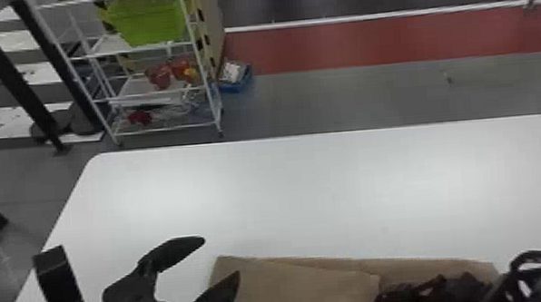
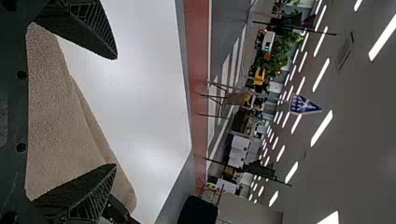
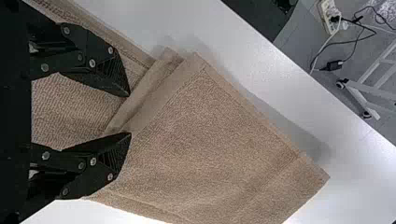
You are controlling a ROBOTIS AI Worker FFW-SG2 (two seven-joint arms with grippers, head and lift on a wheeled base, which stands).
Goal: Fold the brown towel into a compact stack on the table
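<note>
In the head view my left gripper (image 1: 222,256) stands open at the left end of the brown towel (image 1: 302,287), one finger over the white table and the other over the cloth's edge. My right gripper (image 1: 384,297) is low at the right, over the towel's right part. A folded layer covers the towel's left and middle. In the left wrist view the left gripper (image 2: 116,112) has its fingers wide apart, the towel (image 2: 60,112) between and beyond them. The right wrist view has the right gripper (image 3: 130,115) open above the towel (image 3: 210,140), around a folded edge.
The white table (image 1: 285,183) extends beyond the towel to its far edge. Behind it on the floor stand a wire shelf (image 1: 156,95) with a green bin (image 1: 149,20) and a small blue box (image 1: 235,85).
</note>
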